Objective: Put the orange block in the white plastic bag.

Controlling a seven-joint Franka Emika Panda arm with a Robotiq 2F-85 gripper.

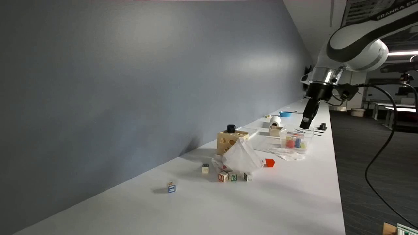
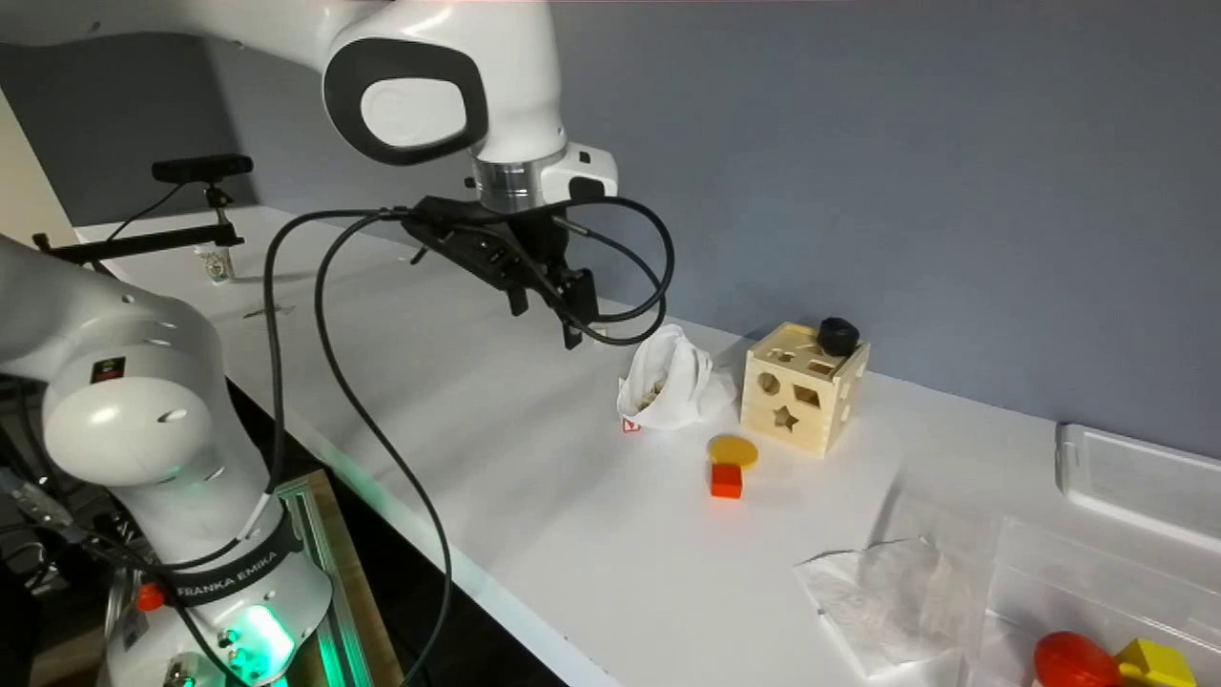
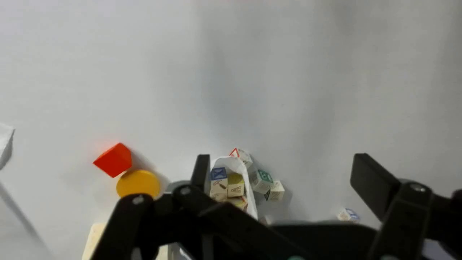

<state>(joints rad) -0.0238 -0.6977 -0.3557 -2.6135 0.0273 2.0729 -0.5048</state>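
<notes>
In an exterior view the tabletop [image 1: 235, 209] runs along a grey wall [image 1: 147, 81], the claw [image 1: 306, 124] hanging well above it. The white plastic bag [image 1: 242, 158] sits between wall edge and free edge, lettered cubes [image 1: 233, 177] lying near its foot; the orange block [image 1: 269, 163] — nearer red to the eye — lies beside it, slightly closer to the free edge.

In an exterior view the bag's mouth faces the free edge, where the arm [image 2: 420, 105] is mounted, presumably turned so that a block can go in from there. Just beside it, toward the wall edge, stands a wooden shape box [image 2: 796, 391], perhaps near enough to stop the bag toppling back. The block touches a yellow disc [image 2: 733, 450] or lies just beside it; which, cannot be told.

The wrist view shows the claw released: its fingers [image 3: 373, 184] stand wide apart and hold nothing. Inner cubes [image 3: 218, 180] fill part of the bag, and their weight probably keeps the mouth gaping. The block lies outside the fingers' span, so the claw would need to travel along the tabletop before coming down — with care, since the disc may crowd a fingertip.
</notes>
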